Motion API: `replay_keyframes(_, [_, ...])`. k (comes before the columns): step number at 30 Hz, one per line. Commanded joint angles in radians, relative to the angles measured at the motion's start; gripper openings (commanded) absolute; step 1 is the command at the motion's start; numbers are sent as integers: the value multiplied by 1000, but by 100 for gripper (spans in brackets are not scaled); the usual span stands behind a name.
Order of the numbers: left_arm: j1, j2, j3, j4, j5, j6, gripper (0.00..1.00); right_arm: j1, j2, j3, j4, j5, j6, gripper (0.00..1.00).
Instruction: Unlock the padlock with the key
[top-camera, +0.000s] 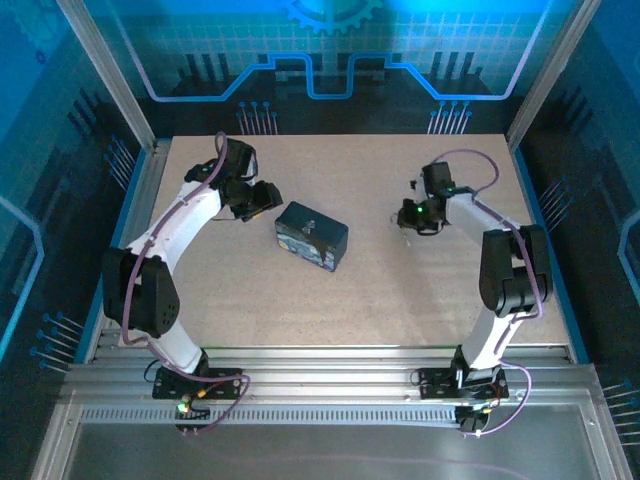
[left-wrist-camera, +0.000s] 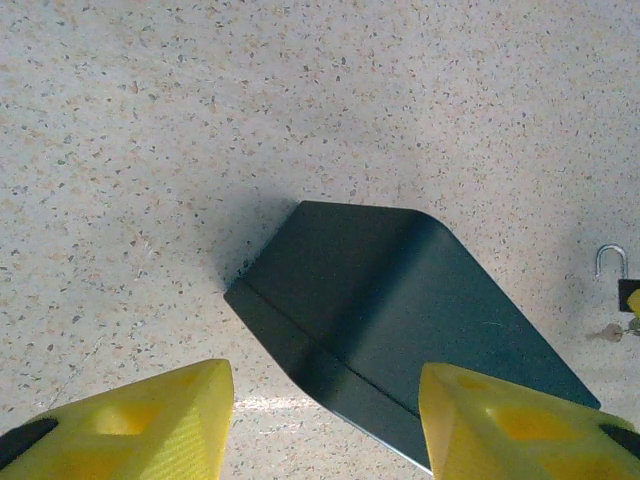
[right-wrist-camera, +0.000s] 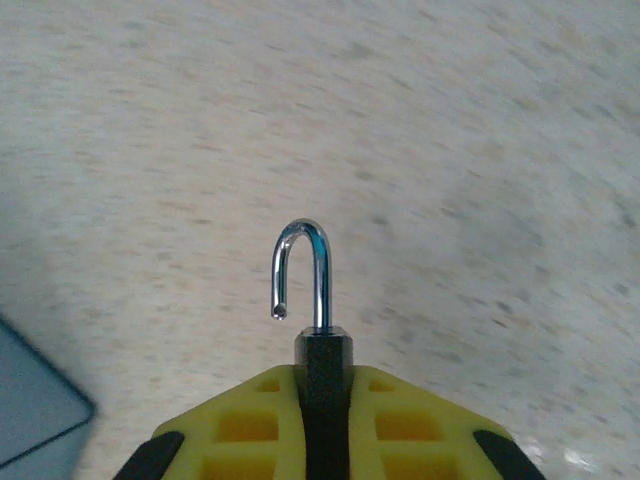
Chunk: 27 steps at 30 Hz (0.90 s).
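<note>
My right gripper (right-wrist-camera: 322, 378) is shut on the padlock (right-wrist-camera: 323, 348), whose dark-looking body is pinched between the yellow fingers (right-wrist-camera: 250, 420). Its silver loop (right-wrist-camera: 318, 262) stands swung open, the free end clear of the body. In the top view this gripper (top-camera: 405, 215) hovers right of centre. From the left wrist view the padlock (left-wrist-camera: 611, 262) appears far right, with a small silvery key (left-wrist-camera: 610, 331) just below it. My left gripper (left-wrist-camera: 325, 388) is open and holds nothing, with a corner of the dark blue box (left-wrist-camera: 400, 310) in front of its fingers.
The dark blue swirl-painted box (top-camera: 312, 236) lies mid-table between the two arms, with the left gripper (top-camera: 266, 197) close to its left end. Speckled tabletop (top-camera: 380, 300) spreads around it. Aluminium frame posts (top-camera: 110, 80) and blue panels wall the sides.
</note>
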<state>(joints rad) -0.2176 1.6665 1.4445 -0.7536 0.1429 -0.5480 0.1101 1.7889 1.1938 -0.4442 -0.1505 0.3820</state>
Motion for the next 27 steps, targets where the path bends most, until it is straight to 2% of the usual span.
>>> replay_keyframes(1, [10, -39, 4, -15, -10, 6, 53, -23, 8, -31, 84, 24, 40, 4])
replay_keyframes(3, [12, -40, 2, -15, -10, 6, 53, -34, 16, -50, 90, 23, 41, 8])
replay_keyframes(8, [15, -44, 1, -13, -9, 8, 53, -50, 23, -62, 73, 16, 28, 33])
replay_keyframes(14, [23, -60, -7, -19, -8, 11, 53, -51, -52, -26, 60, -49, -86, 51])
replay_keyframes(16, [26, -66, -12, -20, -9, 12, 53, -34, -92, -11, 62, -87, -140, 72])
replay_keyframes(17, [27, -68, -15, -18, -9, 12, 53, -19, -113, -3, 67, -114, -170, 96])
replay_keyframes(18, [27, -70, -18, -18, -9, 11, 53, 4, -131, 5, 73, -145, -200, 100])
replay_keyframes(22, [29, -70, -28, -12, -4, 2, 53, 136, -170, 61, 46, -207, -341, 100])
replay_keyframes(27, [29, -76, -30, -18, 0, 3, 53, 323, -171, 93, 38, -165, -532, 100])
